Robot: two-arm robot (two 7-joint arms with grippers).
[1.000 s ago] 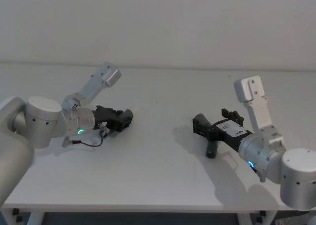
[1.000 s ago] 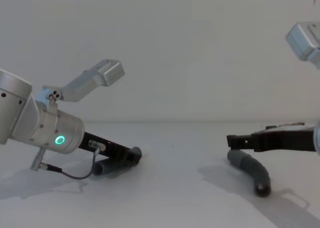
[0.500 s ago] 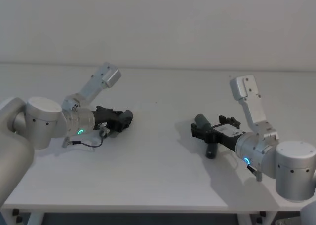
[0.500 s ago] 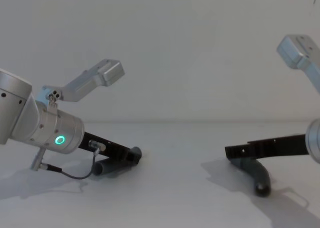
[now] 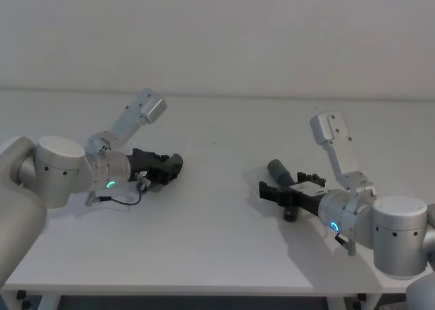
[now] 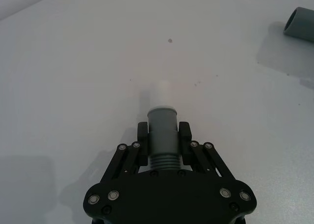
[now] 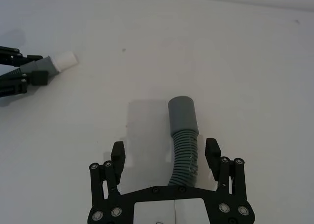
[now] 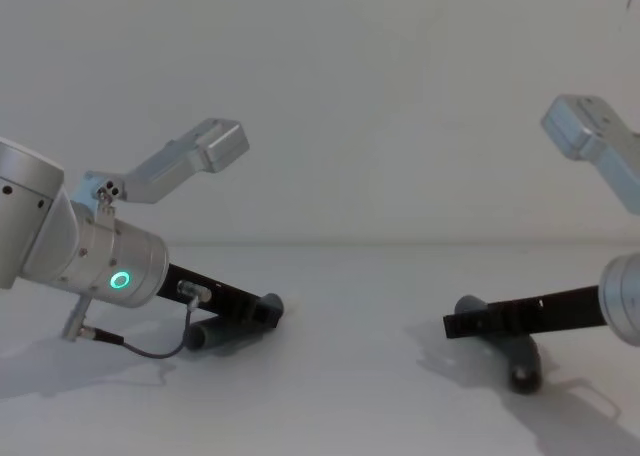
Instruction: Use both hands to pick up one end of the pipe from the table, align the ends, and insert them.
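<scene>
At near right, straddles the ribbed pipe piece (image 7: 184,140) lying on the table (image 5: 204,221) with the right gripper (image 7: 165,146), jaws wide and clear of it; farther off at left, clamps the pale-tipped pipe piece (image 6: 161,121) in the left gripper (image 6: 163,130), low at the table, white tip (image 6: 161,94) pointing right.

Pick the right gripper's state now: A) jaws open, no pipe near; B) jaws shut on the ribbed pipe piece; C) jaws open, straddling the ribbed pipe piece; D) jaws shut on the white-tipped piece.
C: on the right gripper the jaws stand apart on either side of the ribbed pipe piece, with a gap on each side.
</scene>
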